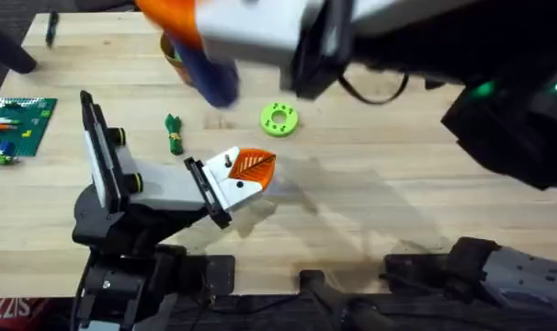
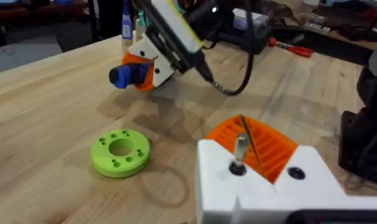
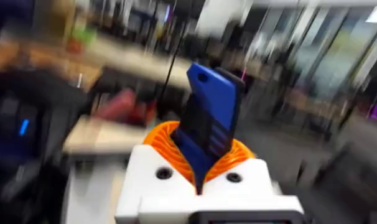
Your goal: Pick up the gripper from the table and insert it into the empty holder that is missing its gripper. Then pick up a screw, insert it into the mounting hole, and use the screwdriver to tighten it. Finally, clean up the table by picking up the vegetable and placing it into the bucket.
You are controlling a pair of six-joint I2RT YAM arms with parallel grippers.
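Observation:
My left gripper (image 1: 249, 173) lies low over the table's middle, shut, its two orange ribbed pads pressed together (image 2: 254, 146). The orange gripper (image 2: 229, 134) sits in the white holder (image 2: 216, 183). A screw (image 2: 240, 149) stands upright in that holder's mounting hole. My right gripper (image 3: 204, 155) is raised high under the camera, shut on the blue screwdriver (image 1: 214, 78) (image 2: 123, 76) (image 3: 210, 121), beyond and to the left of the left gripper. The green vegetable (image 1: 174, 133) lies on the table left of the left gripper. The orange-brown bucket (image 1: 171, 53) shows partly behind the screwdriver.
A lime-green disc (image 1: 279, 119) (image 2: 120, 152) lies on the table between the two grippers. A green brick plate (image 1: 17, 124) with small pieces sits at the left edge. A red-handled tool (image 2: 294, 48) lies far off in the left wrist view.

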